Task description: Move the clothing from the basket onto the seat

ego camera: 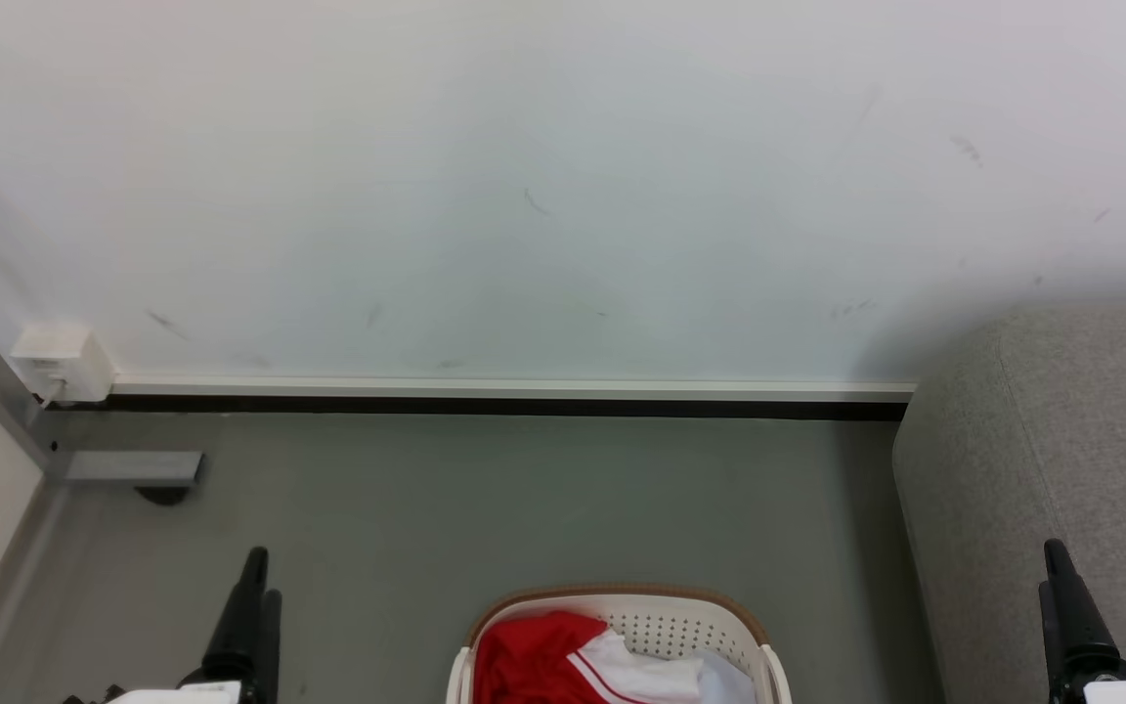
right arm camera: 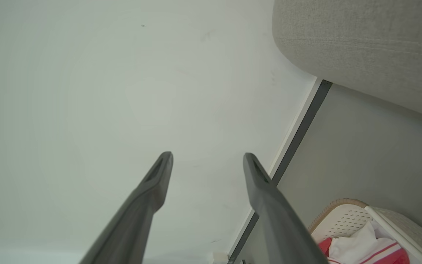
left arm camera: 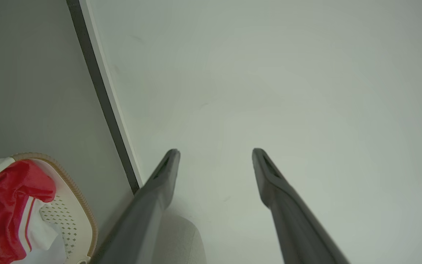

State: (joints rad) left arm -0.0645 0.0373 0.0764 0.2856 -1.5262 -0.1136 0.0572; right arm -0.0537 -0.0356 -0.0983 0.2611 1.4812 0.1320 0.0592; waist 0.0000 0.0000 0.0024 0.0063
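The white perforated basket (ego camera: 682, 614) with a brown rim stands on the floor at the bottom middle of the head view. Red clothing (ego camera: 534, 660) with white stripes and panels lies inside it, also seen as clothing (left arm camera: 2, 205) in the basket (left arm camera: 73, 220) and clothing (right arm camera: 365, 251) in the basket (right arm camera: 346, 218). The grey seat (ego camera: 1061, 469) rises at the right; its edge (right arm camera: 361, 44) shows in the right wrist view. My left gripper (ego camera: 258, 582) is left of the basket and my right gripper (ego camera: 1061, 577) is in front of the seat. Both stand open and empty, left gripper (left arm camera: 214, 152), right gripper (right arm camera: 207, 156).
A white wall with a dark skirting line (ego camera: 504, 403) runs behind the basket. A white box (ego camera: 60, 362) and a grey metal frame leg (ego camera: 128, 467) sit at the far left. Grey floor (ego camera: 524, 499) stretches between the wall and the basket.
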